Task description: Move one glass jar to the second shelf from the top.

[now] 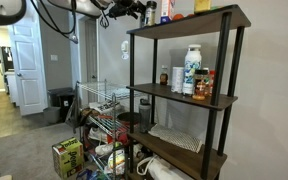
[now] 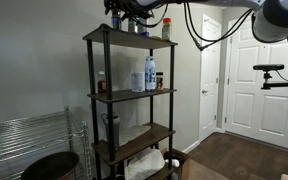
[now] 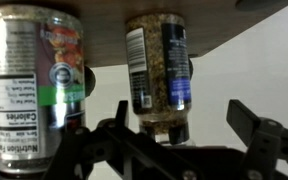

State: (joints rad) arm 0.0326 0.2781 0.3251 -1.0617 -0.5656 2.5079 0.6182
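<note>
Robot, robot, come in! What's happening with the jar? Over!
End effector open at top shelf. Glass jar dead ahead, not gripped. Labelled jar close beside it. White bottle stands on second shelf from the top.

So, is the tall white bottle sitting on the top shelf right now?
No, the white bottle stands on the second shelf from the top, one board below the highest one.

I'm working in a home, by the look of it. A white panelled door (image 1: pixel 22 65) stands at the left of an exterior view with carpet (image 1: pixel 12 122) below it, and more doors (image 2: pixel 246 85) at the right of an exterior view sit beside a small camera on a mount. A shelf unit (image 2: pixel 124 96) of pantry bottles (image 1: pixel 192 70), a wire rack (image 1: pixel 102 105) and a bin (image 1: pixel 61 102) line plain grey walls.
</note>
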